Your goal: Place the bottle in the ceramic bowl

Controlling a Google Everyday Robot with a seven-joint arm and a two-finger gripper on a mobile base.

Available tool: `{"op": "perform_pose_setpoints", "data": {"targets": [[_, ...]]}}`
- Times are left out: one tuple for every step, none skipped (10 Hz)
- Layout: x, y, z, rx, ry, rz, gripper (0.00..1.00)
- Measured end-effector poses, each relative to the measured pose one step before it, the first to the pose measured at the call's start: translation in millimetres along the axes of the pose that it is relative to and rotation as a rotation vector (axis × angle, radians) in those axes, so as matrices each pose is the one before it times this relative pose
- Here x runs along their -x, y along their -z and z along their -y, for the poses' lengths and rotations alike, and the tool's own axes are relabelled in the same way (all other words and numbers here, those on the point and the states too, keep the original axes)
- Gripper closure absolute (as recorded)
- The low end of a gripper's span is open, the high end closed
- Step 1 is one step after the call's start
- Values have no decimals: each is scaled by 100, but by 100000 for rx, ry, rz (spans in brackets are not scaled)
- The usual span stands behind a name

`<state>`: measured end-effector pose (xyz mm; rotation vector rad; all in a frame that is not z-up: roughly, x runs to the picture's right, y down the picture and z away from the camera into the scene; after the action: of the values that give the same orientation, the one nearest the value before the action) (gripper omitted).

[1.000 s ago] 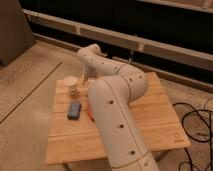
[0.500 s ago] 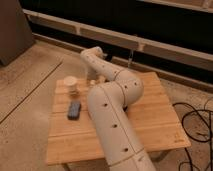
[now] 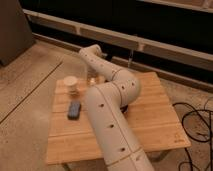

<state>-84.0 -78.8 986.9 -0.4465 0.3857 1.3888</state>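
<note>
Bottle (image 3: 92, 78) sits at the back of the counter (image 3: 150, 125), just right of the cream cup (image 3: 71, 84). I read the gripper (image 3: 92, 75) as reaching down from above with its jaws pinched narrow on it, though the wrist hides much of the contact. The base looks to be on the wood, not lifted yet.

The ceramic bowl (image 3: 126, 106) is nearly all hidden behind my arm (image 3: 107, 120); only a dark sliver shows at its right edge. A dark oblong object (image 3: 74, 110) lies in front of the cup, apart from the bottle.

Risks now: a small squat bottle could slip or tilt out on the lift. The cup is close, so a sideways swing could knock it. With the bowl masked, I could clip its rim or set the bottle down beside it.
</note>
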Motion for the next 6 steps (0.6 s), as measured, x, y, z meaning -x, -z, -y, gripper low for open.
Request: {"op": "perform_pose_setpoints", "data": {"targets": [[964,2203,-215,-1723,3080,4974,100],[940,2762,-256,-1544,3816,6249,100],[409,2467,-500,-322,2867,5610,100],[-357,2420,-644,838,1943,5543,100],[-1040,1949,-671,1740,391,4251,100],[-2564,2545,-1055,3559,-1138,5462,100]]}}
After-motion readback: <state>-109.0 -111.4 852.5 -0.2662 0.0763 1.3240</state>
